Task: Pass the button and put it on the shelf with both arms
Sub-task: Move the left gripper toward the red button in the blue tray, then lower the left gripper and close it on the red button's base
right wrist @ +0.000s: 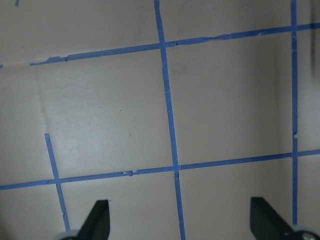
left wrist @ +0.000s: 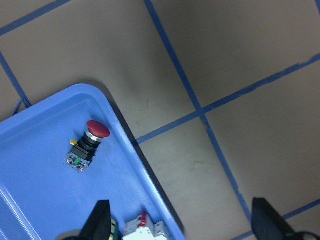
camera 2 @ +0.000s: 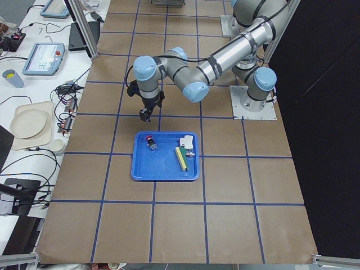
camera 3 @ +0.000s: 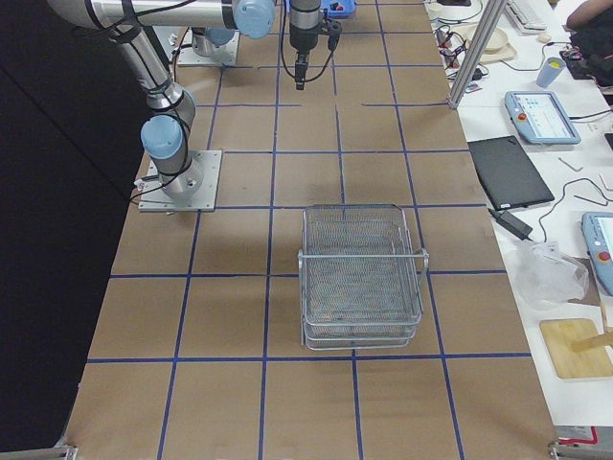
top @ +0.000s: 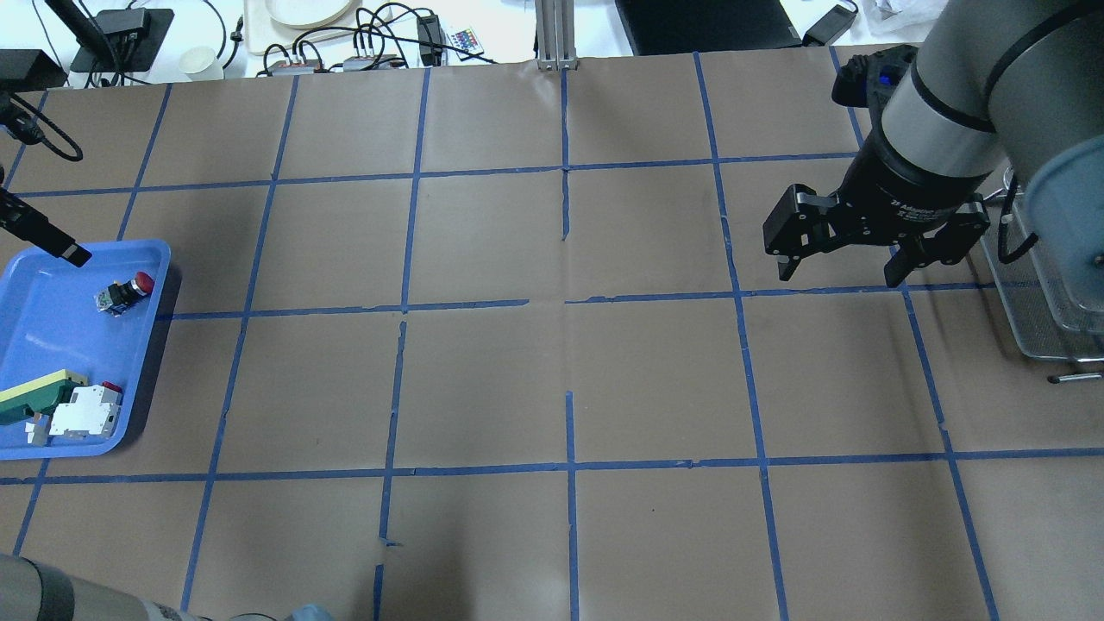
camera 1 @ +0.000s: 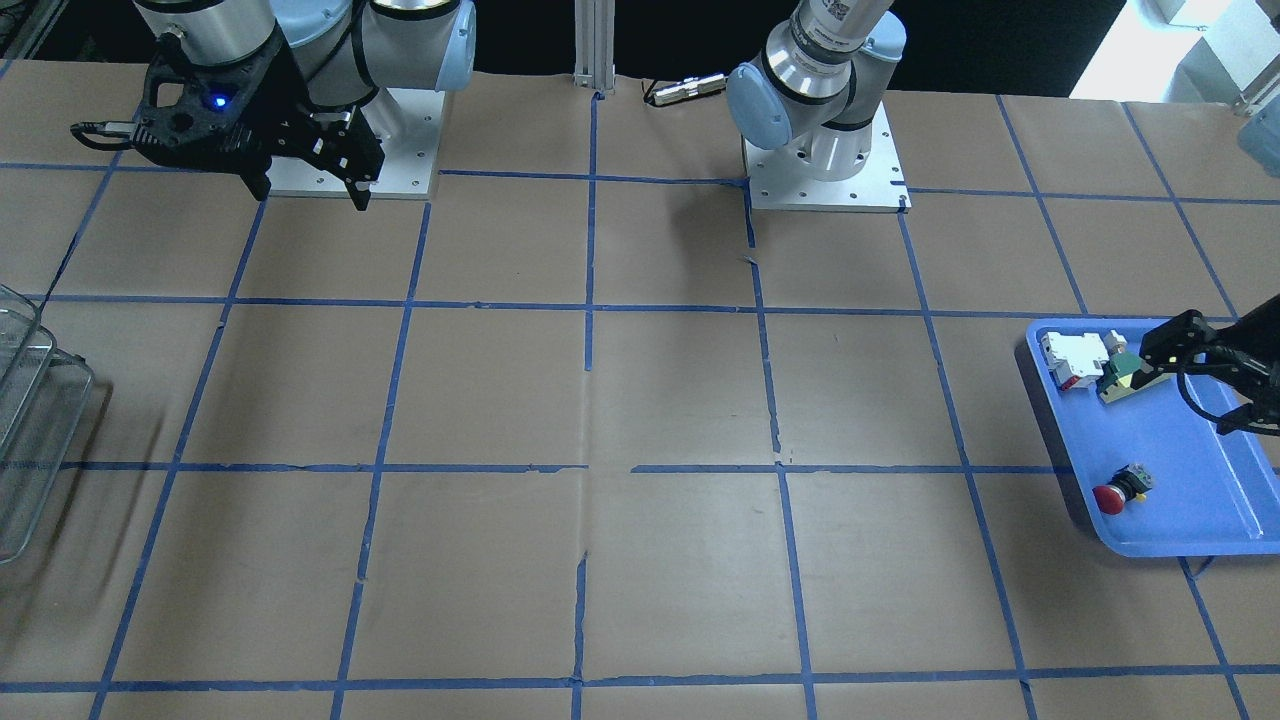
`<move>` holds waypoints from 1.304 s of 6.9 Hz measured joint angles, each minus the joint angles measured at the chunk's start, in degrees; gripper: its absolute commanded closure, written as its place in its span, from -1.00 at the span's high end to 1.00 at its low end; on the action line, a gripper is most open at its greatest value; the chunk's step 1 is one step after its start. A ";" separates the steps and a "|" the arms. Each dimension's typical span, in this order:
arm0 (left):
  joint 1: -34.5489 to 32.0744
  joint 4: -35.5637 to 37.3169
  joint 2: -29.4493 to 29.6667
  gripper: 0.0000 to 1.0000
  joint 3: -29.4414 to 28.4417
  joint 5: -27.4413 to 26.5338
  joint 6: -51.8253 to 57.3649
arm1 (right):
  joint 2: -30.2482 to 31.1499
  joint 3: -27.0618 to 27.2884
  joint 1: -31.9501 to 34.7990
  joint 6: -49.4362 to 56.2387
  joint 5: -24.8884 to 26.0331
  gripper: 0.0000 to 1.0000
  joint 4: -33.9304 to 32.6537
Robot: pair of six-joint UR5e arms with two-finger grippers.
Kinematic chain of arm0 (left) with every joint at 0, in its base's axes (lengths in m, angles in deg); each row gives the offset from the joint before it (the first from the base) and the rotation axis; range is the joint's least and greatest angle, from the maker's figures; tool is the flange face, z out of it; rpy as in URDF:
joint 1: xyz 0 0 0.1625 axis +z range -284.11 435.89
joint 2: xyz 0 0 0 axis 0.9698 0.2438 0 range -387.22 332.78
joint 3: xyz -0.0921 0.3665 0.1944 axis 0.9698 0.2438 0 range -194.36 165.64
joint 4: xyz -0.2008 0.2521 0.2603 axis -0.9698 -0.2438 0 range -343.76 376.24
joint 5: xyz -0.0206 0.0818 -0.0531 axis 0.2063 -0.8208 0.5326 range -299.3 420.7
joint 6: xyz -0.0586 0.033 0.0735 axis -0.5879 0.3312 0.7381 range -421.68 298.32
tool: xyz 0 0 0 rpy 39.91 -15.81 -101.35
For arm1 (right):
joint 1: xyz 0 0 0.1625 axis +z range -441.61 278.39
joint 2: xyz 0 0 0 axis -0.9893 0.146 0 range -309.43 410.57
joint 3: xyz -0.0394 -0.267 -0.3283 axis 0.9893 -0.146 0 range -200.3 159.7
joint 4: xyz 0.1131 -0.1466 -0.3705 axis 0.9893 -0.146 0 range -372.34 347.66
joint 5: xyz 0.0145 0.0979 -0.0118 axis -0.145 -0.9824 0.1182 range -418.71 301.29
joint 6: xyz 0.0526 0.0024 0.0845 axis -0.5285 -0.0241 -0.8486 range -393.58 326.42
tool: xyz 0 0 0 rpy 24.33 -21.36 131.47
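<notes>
The button (camera 1: 1120, 490), red cap on a black body, lies on its side in the blue tray (camera 1: 1190, 500); it also shows in the overhead view (top: 128, 290) and the left wrist view (left wrist: 87, 145). My left gripper (camera 1: 1210, 385) is open and empty and hovers above the tray, apart from the button; its fingertips (left wrist: 100, 220) frame the tray's edge. My right gripper (top: 838, 272) is open and empty, high over bare table beside the shelf (top: 1035, 319). The shelf, a wire-mesh tiered rack (camera 3: 362, 278), holds nothing that I can see.
In the tray also lie a white-and-red blocky part (camera 1: 1072, 358) and a green-and-yellow wedge piece (camera 1: 1120, 378). Brown paper with a blue tape grid covers the table. Both arm bases (camera 1: 825, 170) stand at the robot's side. Cables and devices lie beyond the far edge (top: 362, 52).
</notes>
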 measured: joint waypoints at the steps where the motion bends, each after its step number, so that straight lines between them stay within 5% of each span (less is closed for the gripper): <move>1: 1.74 2.66 2.12 0.97 0.10 1.69 5.71 | -0.01 -0.02 0.01 -0.04 0.06 1.00 0.00; 4: 4.95 8.28 7.08 0.97 0.44 7.63 22.47 | 0.31 0.07 0.00 -0.08 0.19 1.00 0.00; 9: 7.87 16.35 11.68 0.97 2.67 13.47 29.61 | 1.08 0.69 -0.02 0.04 0.21 1.00 -0.12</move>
